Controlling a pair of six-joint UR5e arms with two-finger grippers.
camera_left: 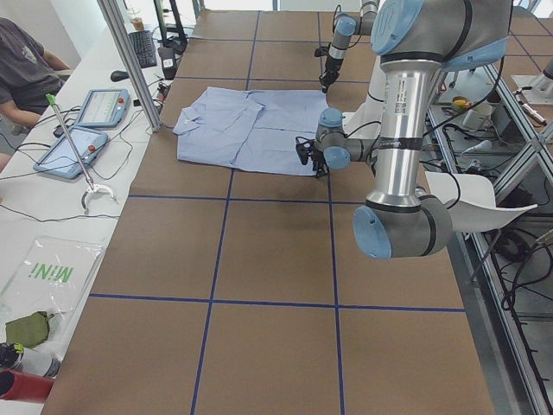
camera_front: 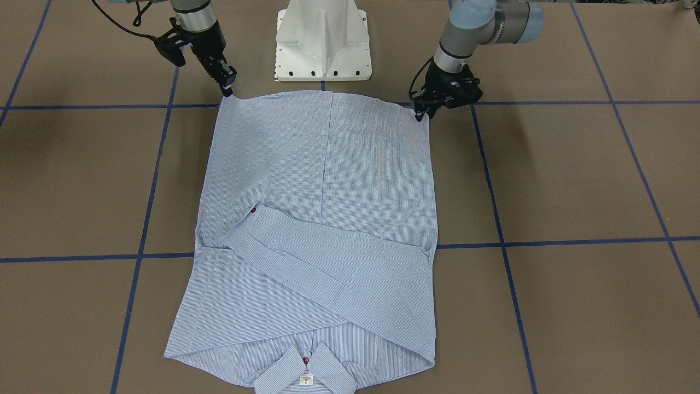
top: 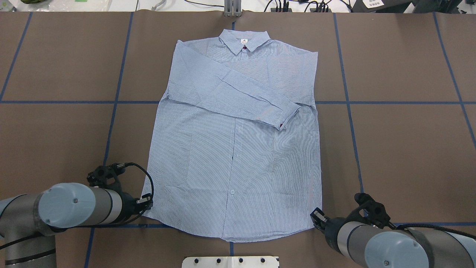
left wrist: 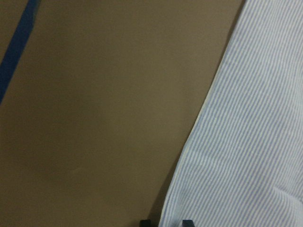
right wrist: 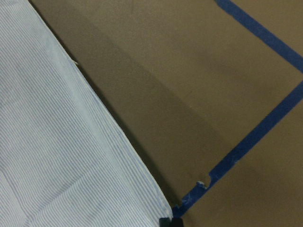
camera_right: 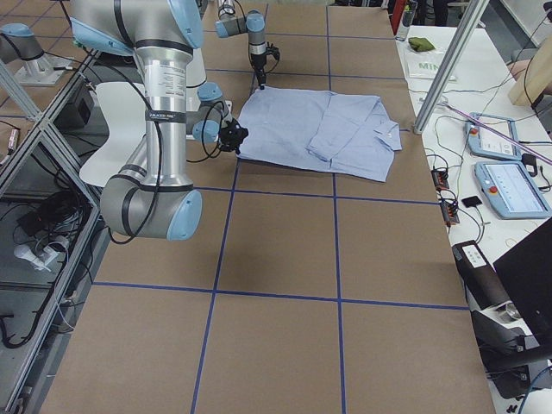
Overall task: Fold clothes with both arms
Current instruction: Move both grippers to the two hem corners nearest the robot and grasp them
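Shirt (top: 238,149) lies flat and buttoned on the table (top: 390,149), collar (top: 244,40) far from the robot and sleeves crossed over the chest. Its hem is nearest the white pedestal (camera_front: 322,44), so the bottom corners are within reach, probably for carrying the hem toward the collar. Right gripper (camera_front: 228,90) sits on its hem corner with fingertips nearly together, seemingly pinching the cloth. Left gripper (camera_front: 420,115) is at the other corner, its tips apart and straddling the side edge, apparently not yet clamped.
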